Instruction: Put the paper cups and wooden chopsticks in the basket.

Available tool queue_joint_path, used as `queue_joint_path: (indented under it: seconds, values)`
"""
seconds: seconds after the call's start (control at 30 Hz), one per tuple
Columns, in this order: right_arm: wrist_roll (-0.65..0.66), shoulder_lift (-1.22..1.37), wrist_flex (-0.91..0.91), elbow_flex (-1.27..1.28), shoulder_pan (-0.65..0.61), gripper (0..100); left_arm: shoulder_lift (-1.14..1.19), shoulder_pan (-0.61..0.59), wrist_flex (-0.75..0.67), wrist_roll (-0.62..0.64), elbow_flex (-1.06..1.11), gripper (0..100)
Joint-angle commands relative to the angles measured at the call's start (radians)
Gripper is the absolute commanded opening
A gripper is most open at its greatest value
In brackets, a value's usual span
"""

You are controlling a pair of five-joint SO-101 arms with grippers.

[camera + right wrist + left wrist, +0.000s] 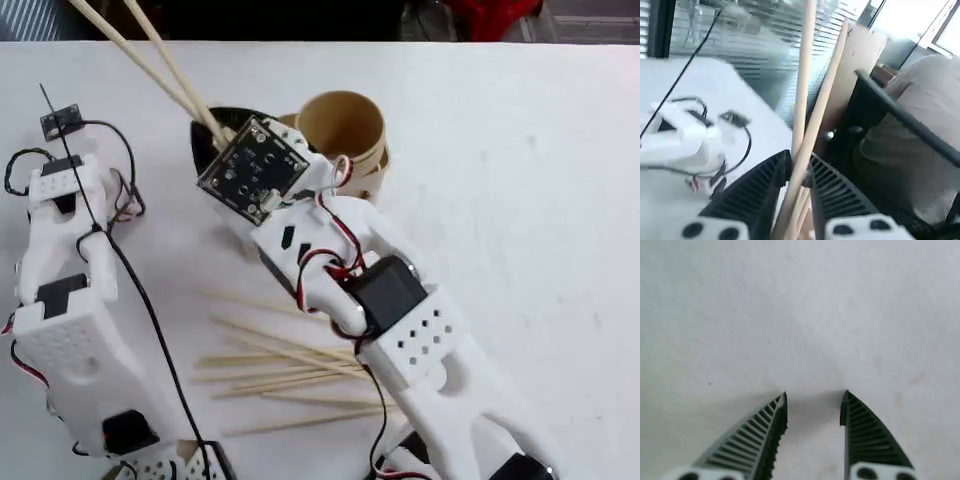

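Right claw (799, 162) is clamped on a bundle of held chopsticks (150, 55), low on their length, so the long ends fan up and away from the arm. In the high view the wrist sits right over the dark basket (203, 150), so this looks like the drop-off.

To do it well, I'd get the lower tips down inside the rim before letting go. Tilted this far, the sticks could tip over the wall and slide back onto the tabletop (520, 180). Bring them closer to upright or lay them along the basket, then release gently.

The held chopsticks are pale, plain wood, thin and straight, and at least two cross in the grip in the right wrist view. It's a light bundle that could twist easily.

Plenty remains. Loose chopsticks (285, 360) lie scattered on the tabletop beside the right arm. The cups (342, 125), tan and stacked, stand just by the wrist, and I can't tell if they're inside the basket or beside it.

Left claw (815, 400) hangs open over bare tabletop, holding nothing, well apart from the action.
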Motion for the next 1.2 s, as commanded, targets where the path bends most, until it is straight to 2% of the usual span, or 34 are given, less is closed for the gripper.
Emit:
queue_joint_path:
  seconds: [0.0, 0.17, 0.37, 0.47, 0.6, 0.7, 0.83, 1.03, 1.17]
  values:
    - [0.077, -0.124, 0.154, 0.011, -0.016, 1.7, -0.002, -0.007, -0.005, 0.009, -0.041, 18]
    - [0.227, -0.315, 0.418, 0.198, -0.136, 1.7, -0.002, -0.004, -0.005, 0.009, -0.041, 18]
    - [0.322, -0.36, 0.619, 0.448, -0.137, 1.7, -0.001, -0.004, -0.005, 0.009, -0.041, 18]
    - [0.33, -0.315, 0.595, 0.559, -0.108, 1.7, -0.001, -0.004, -0.005, 0.009, -0.041, 18]
    - [0.333, -0.188, 0.427, 0.652, -0.007, 1.7, -0.001, -0.005, -0.005, 0.009, -0.041, 18]
    - [0.334, -0.038, 0.32, 0.658, 0.067, 1.7, -0.001, -0.005, -0.005, 0.009, -0.041, 18]
    - [0.333, 0.136, 0.262, 0.621, 0.108, 2.1, -0.001, -0.005, -0.005, 0.009, -0.041, 18]
    - [0.333, 0.182, 0.358, 0.572, 0.114, 2.4, -0.001, -0.005, -0.005, 0.009, -0.041, 18]
    - [0.333, 0.182, 0.435, 0.549, 0.087, 12.6, -0.001, -0.005, -0.005, 0.009, -0.041, 18]
